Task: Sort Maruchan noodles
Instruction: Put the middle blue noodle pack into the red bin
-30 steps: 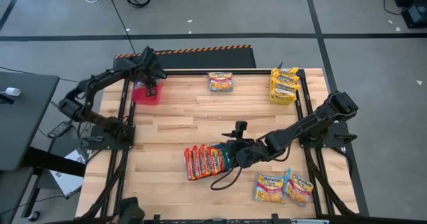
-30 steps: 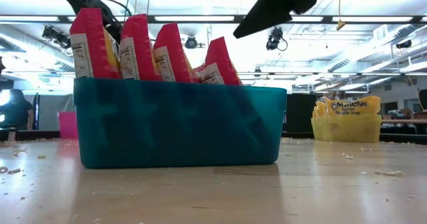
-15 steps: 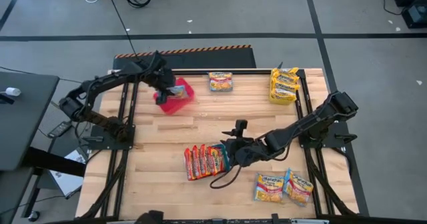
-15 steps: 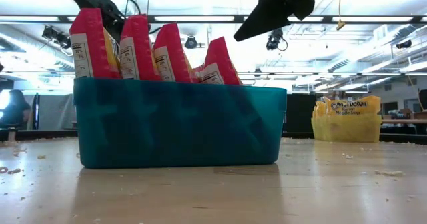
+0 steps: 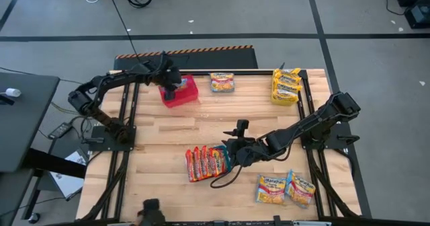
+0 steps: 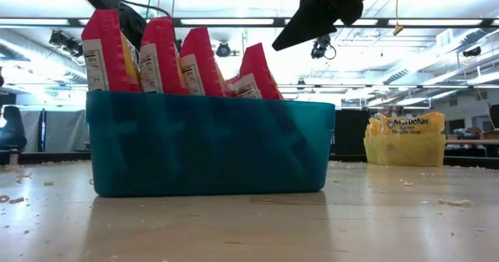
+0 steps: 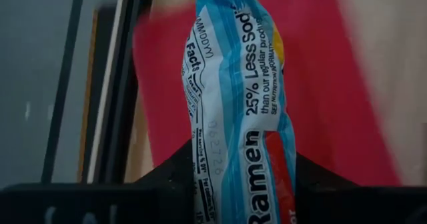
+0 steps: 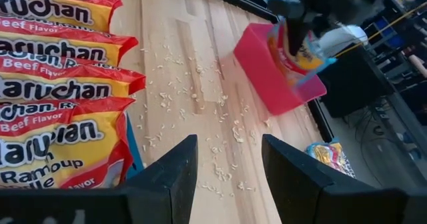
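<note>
Left gripper (image 5: 173, 86) stands over the red bin (image 5: 190, 95) at the far left of the table, its jaws closed on a blue-trimmed ramen packet (image 7: 233, 111). The left wrist view shows the packet gripped across its thick body and hanging lengthwise between the fingers, red bin wall behind it; the right wrist view shows the same packet (image 8: 308, 47) partly down inside the bin.

Right gripper (image 5: 228, 149) hovers just beside the teal bin (image 6: 210, 145), jaws apart with nothing between them, fingers (image 8: 175, 174) pointing across bare tabletop.

Distribution of noodles: red-orange beef packets (image 5: 205, 161) stand on edge in the teal bin; yellow packets (image 5: 285, 85) fill the yellow bin (image 6: 405, 149) at the far right; one packet (image 5: 222, 82) lies loose at the far edge; two packets (image 5: 285, 188) lie flat at the near right.

Handling assessment: the packets appear light, with thin, slick, crinkly film over a brittle noodle block. Crumbs scattered on the table suggest the contents break readily. An end-seam pinch, unlike the present grip across the thick body, spares the block but lets the packet swing. For flat packets, a grip across the short edges with modest force seems safest.
</note>
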